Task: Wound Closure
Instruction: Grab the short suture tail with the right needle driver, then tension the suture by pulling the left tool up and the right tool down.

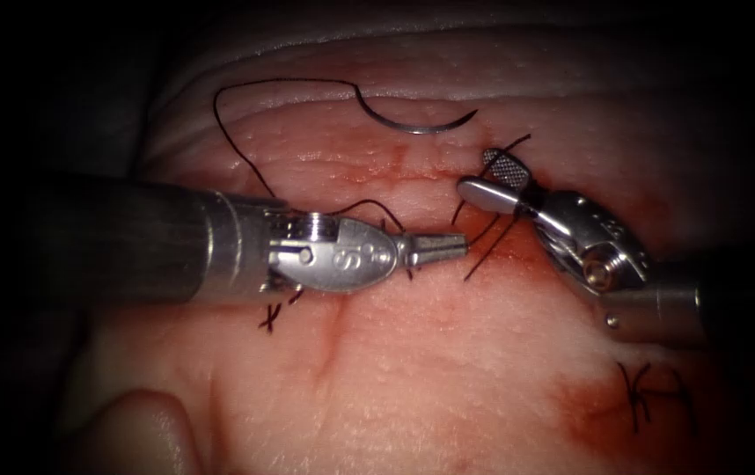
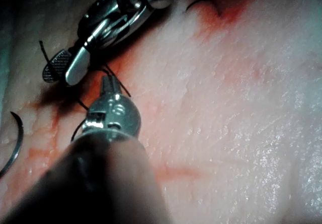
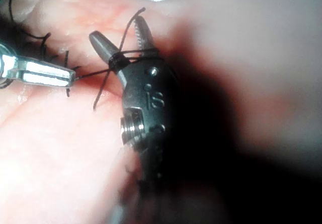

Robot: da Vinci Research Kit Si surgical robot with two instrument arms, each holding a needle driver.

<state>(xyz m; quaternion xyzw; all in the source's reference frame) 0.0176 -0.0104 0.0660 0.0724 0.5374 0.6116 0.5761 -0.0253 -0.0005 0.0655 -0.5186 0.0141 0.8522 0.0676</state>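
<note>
Endoscope: the needle (image 1: pixel 421 123) lies free on the tissue (image 1: pixel 448 369) above the cut (image 1: pixel 329 339), held by neither tool. The left tool (image 1: pixel 439 248) is closed, seemingly on thread (image 1: pixel 237 141). The right tool (image 1: pixel 492 180) gapes, thread wound round its jaws.

Left wrist: closed tip beside the open one.

Right wrist: loops cinch the open jaws.

Needle: light, stiff, slippery; best gripped mid-curve. Thread: limp, snags.
</note>
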